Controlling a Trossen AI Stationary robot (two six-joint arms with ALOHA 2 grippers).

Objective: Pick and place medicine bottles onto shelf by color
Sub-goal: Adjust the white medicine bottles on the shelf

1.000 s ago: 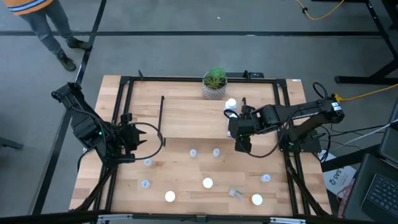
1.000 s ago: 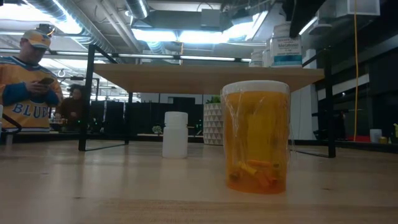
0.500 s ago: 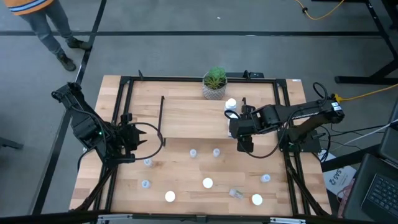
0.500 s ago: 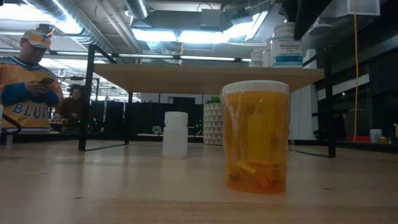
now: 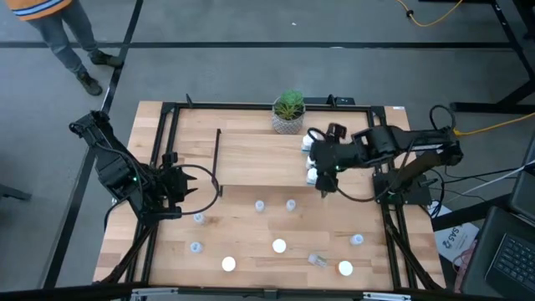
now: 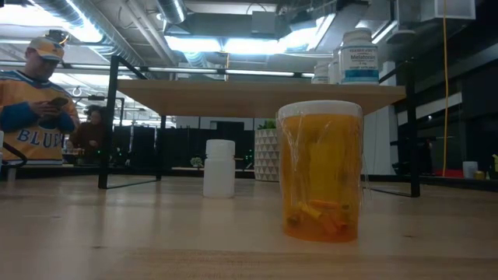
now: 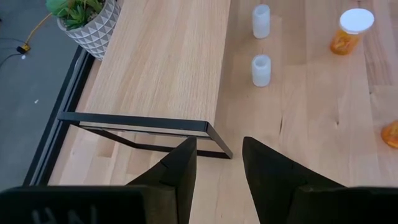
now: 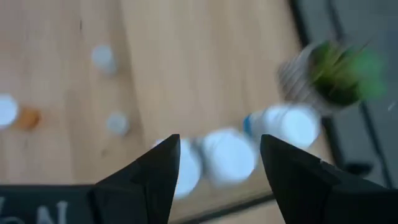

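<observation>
On the wooden table point(image 5: 242, 242), small medicine bottles point(image 5: 279, 246), seemingly light and rigid, are best gripped around the body, while the right gripper point(image 5: 322, 171) over the shelf point(image 5: 251, 159) is held parted and apparently empty.

Nine bottles are loose on the near half of the tabletop point(image 5: 242, 230), three more sit at the shelf's point(image 5: 259, 159) right end, and one potted plant point(image 5: 288, 110) stands far-centre.

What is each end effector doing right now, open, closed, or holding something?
Left end effector: open, holding nothing.
Right end effector: open above the white bottles on the shelf, holding nothing.
</observation>
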